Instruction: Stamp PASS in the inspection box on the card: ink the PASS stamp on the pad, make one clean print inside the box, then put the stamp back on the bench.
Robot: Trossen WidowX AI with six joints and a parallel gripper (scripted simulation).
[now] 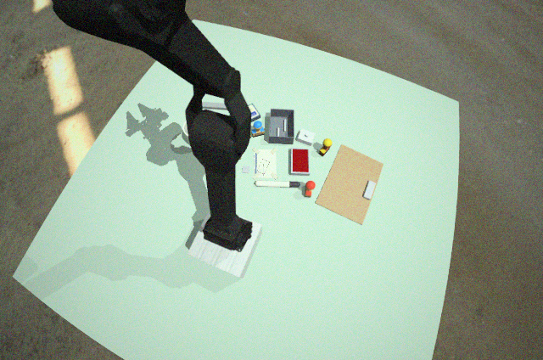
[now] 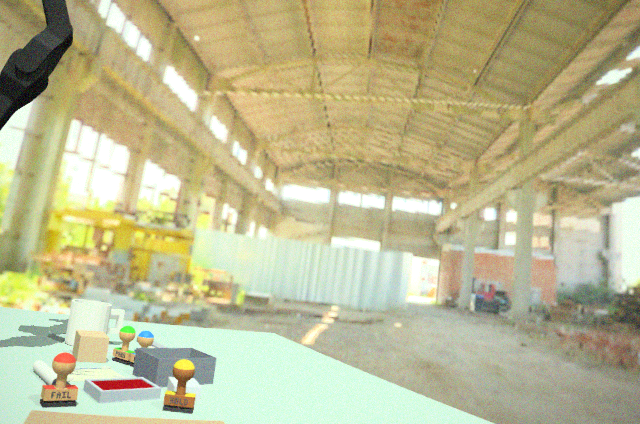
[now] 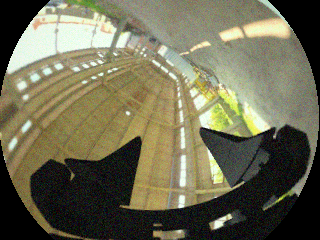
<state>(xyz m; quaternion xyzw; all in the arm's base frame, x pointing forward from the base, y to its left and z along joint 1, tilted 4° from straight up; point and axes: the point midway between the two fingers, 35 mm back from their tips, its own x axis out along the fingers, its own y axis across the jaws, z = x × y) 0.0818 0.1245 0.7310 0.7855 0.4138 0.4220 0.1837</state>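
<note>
The PASS stamp (image 2: 124, 353), with a green-topped knob, stands upright behind the card in the exterior view. The arm hides it in the top view. The card (image 1: 270, 157) (image 2: 97, 373) lies taped flat, with a small slanted box outline on it; any print inside is too small to tell. The ink pad (image 1: 299, 160) (image 2: 121, 384) is open, its red surface up, beside the card. My gripper (image 3: 171, 135) is open with nothing between its fingers in the wrist view. The arm is raised high above the bench, and the wrist camera faces the roof and background.
FAIL stamp (image 1: 308, 191) (image 2: 59, 395), HOLD stamp (image 1: 324, 149) (image 2: 179, 401) and blue-topped stamp (image 1: 257, 126) (image 2: 145, 339) stand around. Also there: grey bin (image 1: 293, 127) (image 2: 152, 367), marker (image 1: 274, 183), white box (image 1: 305, 137), brown board (image 1: 342, 184), mug (image 2: 85, 323), wooden block (image 2: 90, 347).
</note>
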